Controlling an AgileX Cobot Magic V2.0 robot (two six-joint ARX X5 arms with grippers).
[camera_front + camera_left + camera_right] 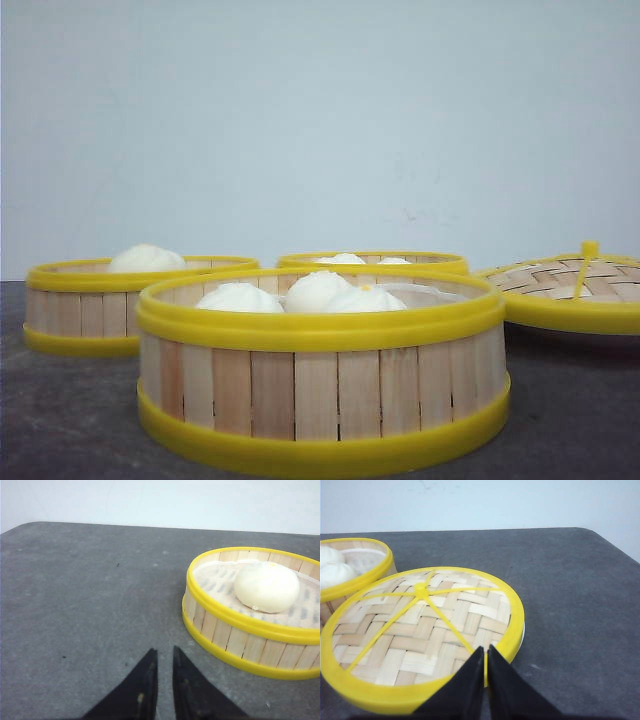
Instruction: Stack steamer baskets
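Three steamer baskets are seen unstacked on a dark grey table [60, 420]: the nearest basket [322, 400] at centre, holding three white buns [300, 295], a second basket [85, 315] at its 10 o'clock with one bun [266, 586], and a third basket [375, 262] partly hidden behind at 12 o'clock. A domed woven lid [422, 630] lies at 3 o'clock.

The baskets are judged light and fairly stiff, the slatted walls thin and the yellow rims smooth, perhaps slippery; hold is best taken across a rim, and each kept level so the soft buns are not tipped.

The left gripper [164, 652] hangs over bare table beside the second basket, its fingers nearly together, nothing held. The right gripper [485, 652] hovers at the lid's edge, fingers almost closed and empty.

Open table is shown to the far left and far right; the table's rounded corners lie well beyond.
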